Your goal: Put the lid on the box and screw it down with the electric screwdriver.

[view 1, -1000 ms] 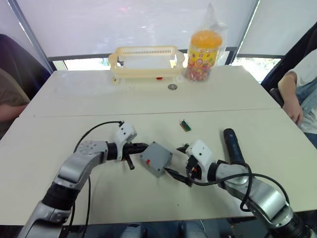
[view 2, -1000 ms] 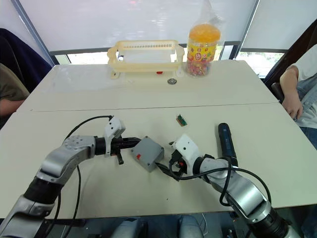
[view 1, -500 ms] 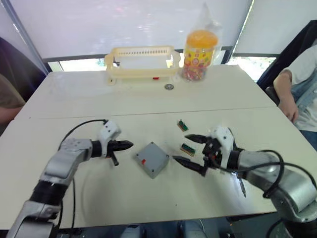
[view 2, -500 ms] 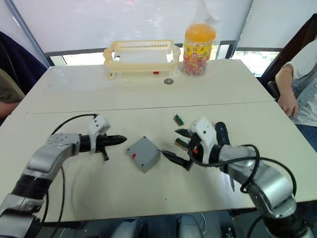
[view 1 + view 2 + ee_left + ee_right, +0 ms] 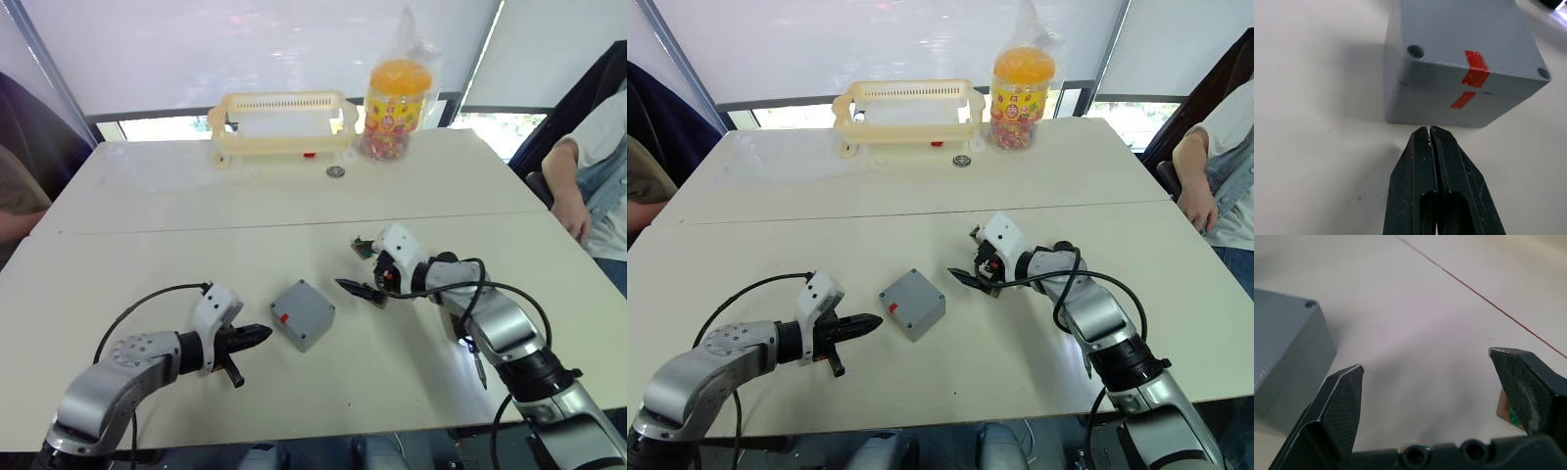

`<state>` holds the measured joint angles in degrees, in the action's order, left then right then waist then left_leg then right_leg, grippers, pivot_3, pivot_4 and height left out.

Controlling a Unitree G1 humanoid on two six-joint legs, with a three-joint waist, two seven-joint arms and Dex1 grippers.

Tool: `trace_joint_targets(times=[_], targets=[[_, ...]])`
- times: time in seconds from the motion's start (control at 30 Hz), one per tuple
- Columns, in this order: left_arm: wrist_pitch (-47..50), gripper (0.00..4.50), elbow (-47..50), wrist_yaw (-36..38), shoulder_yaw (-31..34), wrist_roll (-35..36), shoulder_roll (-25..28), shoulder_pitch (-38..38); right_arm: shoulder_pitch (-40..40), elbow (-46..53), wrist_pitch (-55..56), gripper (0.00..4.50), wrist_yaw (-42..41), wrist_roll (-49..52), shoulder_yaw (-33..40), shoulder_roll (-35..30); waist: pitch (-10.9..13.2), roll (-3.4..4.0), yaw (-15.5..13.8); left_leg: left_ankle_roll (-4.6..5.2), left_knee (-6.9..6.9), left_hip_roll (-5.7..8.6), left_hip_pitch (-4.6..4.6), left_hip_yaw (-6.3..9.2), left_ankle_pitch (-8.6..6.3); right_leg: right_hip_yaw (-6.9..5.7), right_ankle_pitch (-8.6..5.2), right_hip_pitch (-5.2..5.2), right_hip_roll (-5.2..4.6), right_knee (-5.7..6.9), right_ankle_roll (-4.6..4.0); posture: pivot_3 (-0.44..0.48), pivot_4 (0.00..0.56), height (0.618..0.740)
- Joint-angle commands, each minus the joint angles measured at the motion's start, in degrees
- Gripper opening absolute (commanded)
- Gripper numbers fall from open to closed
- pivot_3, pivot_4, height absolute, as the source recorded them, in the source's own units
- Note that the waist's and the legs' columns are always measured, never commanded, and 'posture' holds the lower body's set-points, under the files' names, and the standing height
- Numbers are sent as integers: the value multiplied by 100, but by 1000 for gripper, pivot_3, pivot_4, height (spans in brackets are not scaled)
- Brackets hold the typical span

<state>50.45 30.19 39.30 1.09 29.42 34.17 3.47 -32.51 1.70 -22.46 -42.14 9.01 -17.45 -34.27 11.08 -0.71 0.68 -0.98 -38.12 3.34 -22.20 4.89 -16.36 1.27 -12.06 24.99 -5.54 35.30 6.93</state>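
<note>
The grey box point(image 5: 304, 314) sits mid-table with the lid point(image 5: 1464, 34) lying flat on top of it; a red mark runs across the seam on one side. My left gripper point(image 5: 263, 334) is shut and empty, its tips just short of the box's near-left wall point(image 5: 1440, 105). My right gripper point(image 5: 351, 264) stands open and empty to the right of the box, a hand's width away. Most of the electric screwdriver is hidden under my right forearm; its metal bit point(image 5: 478, 370) pokes out near the front edge.
A small green-brown piece point(image 5: 364, 247) lies by my right gripper's far finger. At the back stand a yellow basket point(image 5: 279, 122), a candy jar point(image 5: 397, 98) and a small metal ring point(image 5: 336, 171). A person point(image 5: 588, 176) sits at the right.
Both grippers have come off the box. My left gripper drew back toward me and stays shut; my right gripper swung up and away toward the back, open. The box barely moved.
</note>
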Motion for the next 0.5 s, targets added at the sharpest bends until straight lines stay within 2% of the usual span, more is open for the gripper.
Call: trace_joint_targets(times=[0.03, 0.2, 0.5], targets=[[-60, 0, 166, -147, -101, 22, -76, 27, -101, -126, 383, 4461, -250, -242, -107, 91, 0, 0, 2, 0, 0, 0, 0, 1, 0, -1, 0, 0, 0, 1, 0, 0, 150, 740], [-362, 0, -156, -229, -293, -241, -116, 282, 47, 112, 290, 4461, -472, -273, -111, 164, 0, 0, -4, -3, 0, 0, 0, 0, 1, -1, 1, 1, 1, 1, -2, 0, 150, 740], [-901, 0, -642, 154, -553, -549, 97, 613, 715, 1436, -441, 4461, -399, -144, 19, 189, 0, 1, -4, -4, 0, 0, 0, 2, 1, -1, 1, 1, 0, 1, -2, 0, 150, 740]])
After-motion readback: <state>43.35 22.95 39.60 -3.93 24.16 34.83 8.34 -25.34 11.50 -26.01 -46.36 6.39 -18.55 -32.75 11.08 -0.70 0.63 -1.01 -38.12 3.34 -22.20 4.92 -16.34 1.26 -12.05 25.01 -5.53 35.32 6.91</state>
